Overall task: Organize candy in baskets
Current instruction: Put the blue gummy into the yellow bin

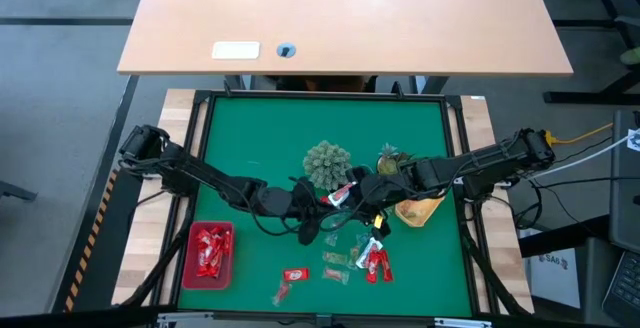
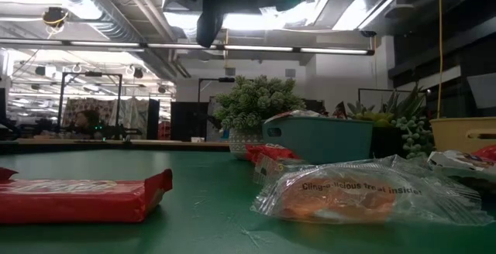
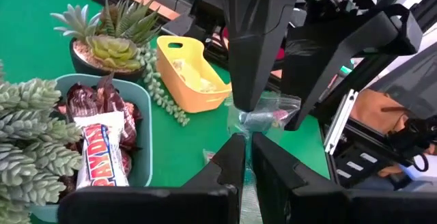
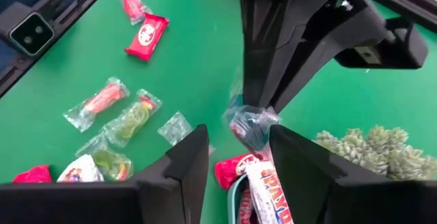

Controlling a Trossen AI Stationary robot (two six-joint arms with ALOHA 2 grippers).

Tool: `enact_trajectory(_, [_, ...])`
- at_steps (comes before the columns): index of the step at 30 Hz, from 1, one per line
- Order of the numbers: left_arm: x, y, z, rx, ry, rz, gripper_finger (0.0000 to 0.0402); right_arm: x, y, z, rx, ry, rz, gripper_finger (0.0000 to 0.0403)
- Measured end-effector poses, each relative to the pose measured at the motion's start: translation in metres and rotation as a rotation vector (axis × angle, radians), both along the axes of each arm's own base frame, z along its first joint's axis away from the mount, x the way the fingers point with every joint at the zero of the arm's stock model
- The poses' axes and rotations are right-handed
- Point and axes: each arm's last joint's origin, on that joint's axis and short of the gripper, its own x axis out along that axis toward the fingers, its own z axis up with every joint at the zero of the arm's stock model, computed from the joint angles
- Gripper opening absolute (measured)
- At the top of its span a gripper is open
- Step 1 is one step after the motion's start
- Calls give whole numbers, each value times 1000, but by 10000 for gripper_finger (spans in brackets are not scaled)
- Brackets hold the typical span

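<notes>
left gripper (image 3: 247, 157) – pinched on a clear-wrapped candy (image 3: 263, 117) | right gripper (image 4: 239, 157) – fingers apart, facing it | both above green table (image 1: 250, 148), near blue basket (image 3: 145, 142)

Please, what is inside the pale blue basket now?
The pale blue basket holds a white PayDay bar lying over dark brown wrapped candies. A leafy green plant ornament covers its near corner, hiding anything there.
</notes>
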Motion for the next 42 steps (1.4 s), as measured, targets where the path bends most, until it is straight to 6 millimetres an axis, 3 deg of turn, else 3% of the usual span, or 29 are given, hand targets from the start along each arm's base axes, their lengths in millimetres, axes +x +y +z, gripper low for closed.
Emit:
enact_trajectory(6, [0,0,0,-1,-3,-2,21,1,0,1,1,-18,-3,137])
enact_trajectory(16, [0,0,0,-1,-5,1,21,1,0,1,-1,-10,-3,9])
enact_trajectory(29, [0,0,0,3,0,5,25,0,0,0,0,1,1,6])
enact_trajectory(42, [-1,1,-3,16,36,8,116,-15,-4,-12,-38,204,-21,2])
